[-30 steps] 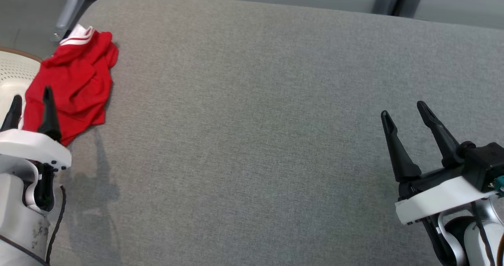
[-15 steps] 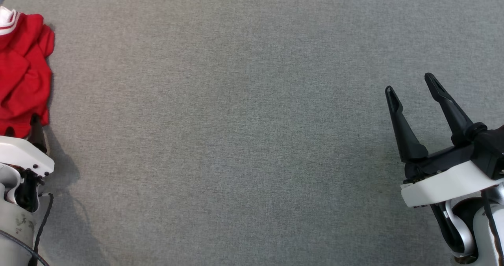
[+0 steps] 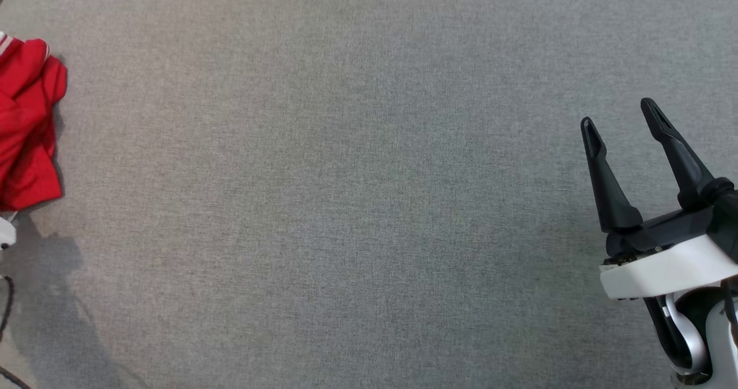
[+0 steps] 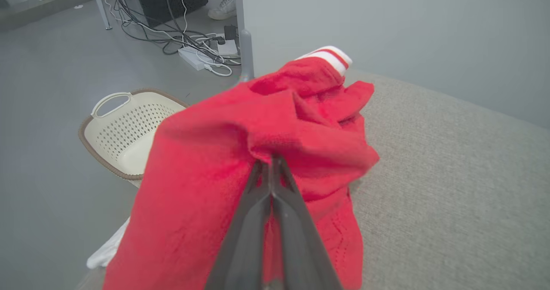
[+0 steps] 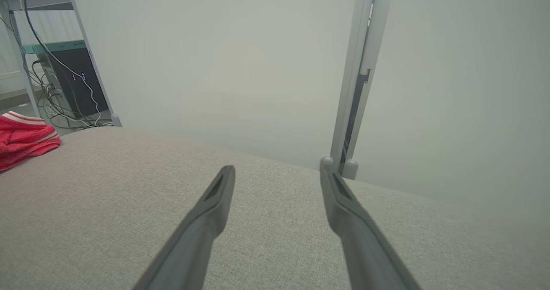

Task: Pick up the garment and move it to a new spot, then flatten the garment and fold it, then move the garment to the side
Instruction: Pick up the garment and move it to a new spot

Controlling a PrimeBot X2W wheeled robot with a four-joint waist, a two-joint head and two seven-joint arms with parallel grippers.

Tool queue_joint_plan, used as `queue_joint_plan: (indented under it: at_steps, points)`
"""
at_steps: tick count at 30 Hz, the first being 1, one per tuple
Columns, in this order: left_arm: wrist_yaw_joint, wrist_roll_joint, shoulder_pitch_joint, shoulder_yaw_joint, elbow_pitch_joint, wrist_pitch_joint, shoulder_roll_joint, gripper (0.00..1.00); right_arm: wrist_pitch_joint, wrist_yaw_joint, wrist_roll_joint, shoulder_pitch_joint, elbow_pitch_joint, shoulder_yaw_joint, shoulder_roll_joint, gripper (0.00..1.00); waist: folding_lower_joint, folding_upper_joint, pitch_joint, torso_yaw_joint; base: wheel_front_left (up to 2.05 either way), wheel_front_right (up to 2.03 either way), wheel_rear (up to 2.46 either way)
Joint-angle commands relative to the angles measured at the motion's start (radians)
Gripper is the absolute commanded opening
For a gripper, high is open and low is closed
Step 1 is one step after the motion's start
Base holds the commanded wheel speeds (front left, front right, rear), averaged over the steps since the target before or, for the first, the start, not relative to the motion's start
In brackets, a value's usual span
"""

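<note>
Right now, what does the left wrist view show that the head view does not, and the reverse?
The left wrist view gives the left claw shut on a fold of the red garment, plus a cream basket and cables on the floor. The head view gives the right claw, open, over the grey surface. Both give the red garment and the grey surface.
</note>
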Motion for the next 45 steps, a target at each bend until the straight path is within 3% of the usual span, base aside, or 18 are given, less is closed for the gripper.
queue_joint_plan:
  at_steps: [1,8,15,24,30,36,45]
  points:
    - [0.013,0.014,0.002,0.003,-0.018,-0.008,0.017,0.0,-0.01,0.0,-0.004,0.008,-0.005,-0.005,0.001,1.0,0.0,0.0,-0.016,-0.002,0.0,0.0,0.0]
    - [0.09,0.103,0.12,0.067,-0.288,-0.011,0.038,0.0,-0.029,0.0,-0.002,0.05,0.003,-0.035,0.01,1.0,0.0,0.0,-0.098,-0.009,0.0,0.0,0.0]
    - [0.144,0.149,0.372,0.122,-0.582,-0.011,-0.019,0.0,-0.052,0.0,0.014,0.115,0.025,-0.043,0.036,1.0,0.0,0.0,-0.203,-0.048,0.0,0.0,0.0]
    - [0.241,0.205,0.62,0.064,-0.98,0.047,-0.082,0.0,-0.064,0.0,0.032,0.19,0.034,-0.061,0.057,1.0,0.0,0.0,-0.275,-0.073,0.0,0.0,0.0]
    - [0.28,0.236,0.714,0.006,-1.192,0.118,-0.105,0.0,-0.065,0.0,0.037,0.208,0.031,-0.068,0.069,1.0,0.0,0.0,-0.29,-0.104,0.0,0.0,0.0]
    - [0.26,0.265,0.737,-0.116,-1.328,0.195,-0.145,0.0,-0.074,0.0,0.051,0.191,0.034,-0.072,0.08,1.0,0.0,0.0,-0.274,-0.173,0.0,0.0,0.0]
    - [0.123,0.308,0.501,-0.317,-1.265,0.246,-0.21,0.0,-0.1,0.0,0.073,0.163,0.058,-0.079,0.096,1.0,0.0,0.0,-0.192,-0.29,0.0,0.0,0.0]
